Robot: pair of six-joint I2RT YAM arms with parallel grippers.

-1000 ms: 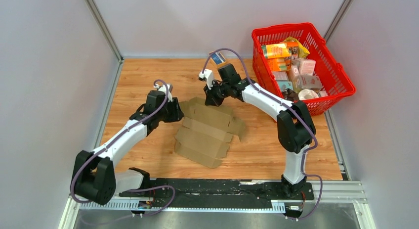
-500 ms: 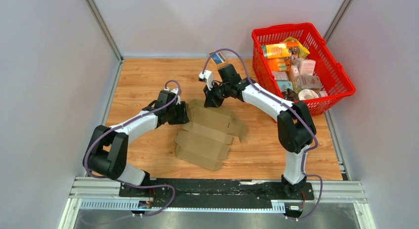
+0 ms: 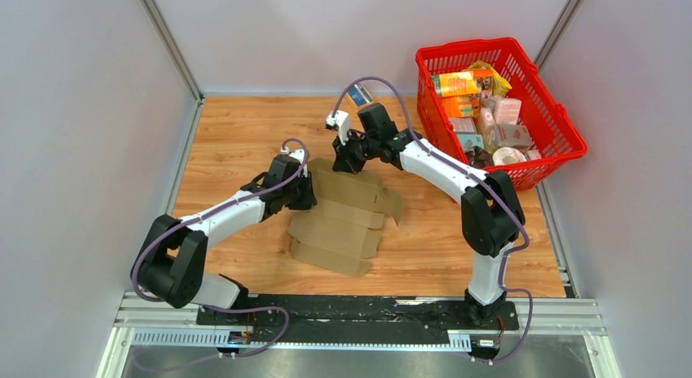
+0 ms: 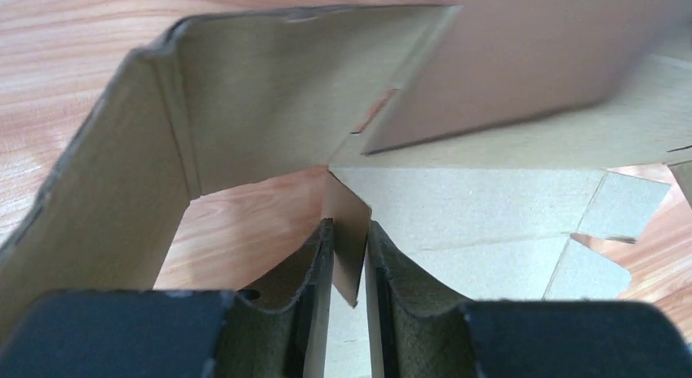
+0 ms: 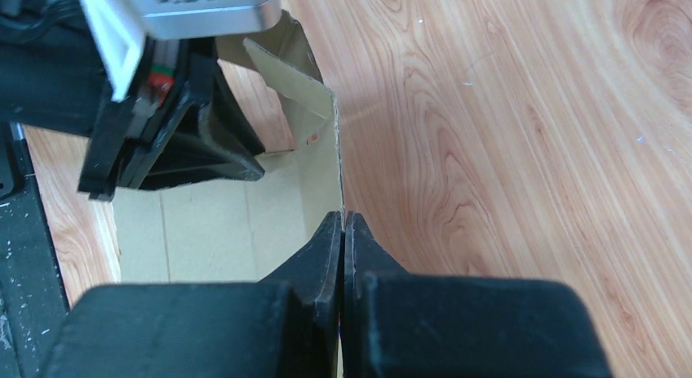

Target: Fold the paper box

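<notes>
The paper box [image 3: 343, 223] lies as a brown cardboard blank on the wooden table, its far end partly raised. My left gripper [image 3: 306, 192] is at its left rear corner. In the left wrist view the gripper [image 4: 349, 231] is part open around a small upright tab of the box [image 4: 457, 206], with a raised side wall to the left. My right gripper [image 3: 344, 162] is at the far edge. Seen from the right wrist, that gripper [image 5: 343, 219] is shut on the thin edge of an upright flap [image 5: 322, 149], with the left gripper [image 5: 188, 125] just beyond.
A red basket [image 3: 469, 47] full of printed packages stands at the back right, close to the right arm. A small blue-and-tan box [image 3: 360, 94] lies behind the right wrist. Grey walls close in the table [image 3: 237, 133] on three sides.
My left arm has reached rightward to the box's left rear corner and its jaws have narrowed round a tab. The right gripper kept hold of the far flap and shifted slightly.
</notes>
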